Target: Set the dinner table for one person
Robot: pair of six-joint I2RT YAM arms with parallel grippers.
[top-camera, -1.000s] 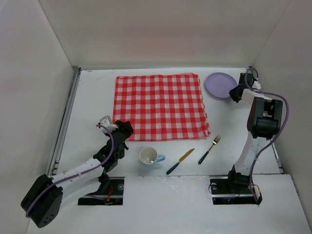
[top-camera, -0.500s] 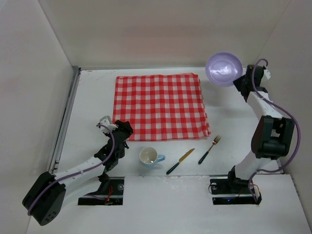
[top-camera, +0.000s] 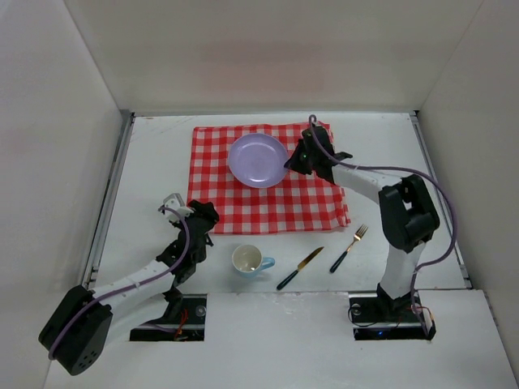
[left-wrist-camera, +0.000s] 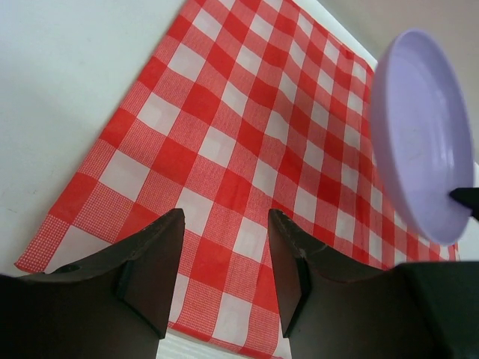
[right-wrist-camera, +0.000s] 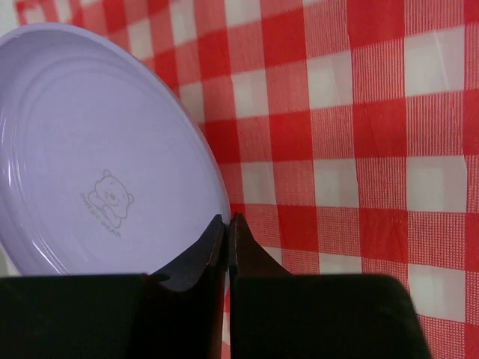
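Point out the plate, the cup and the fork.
plate (top-camera: pixel 258 160), top view, centre of its inner face
cup (top-camera: pixel 247 259), top view, its white inside
fork (top-camera: pixel 349 248), top view, midway along its length

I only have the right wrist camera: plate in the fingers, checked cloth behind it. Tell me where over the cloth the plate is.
Observer: From the top view, the purple plate is over the far middle of the checked cloth, pinched at its right rim by the right gripper.
Operator: Report the left arm.
Observer: The left gripper is open and holds nothing. It sits by the cloth's near left corner and is aimed across the cloth.
Operator: List what else is out there.
Observer: A cup, a knife and a fork lie on the white table, just on the near side of the cloth and off it.
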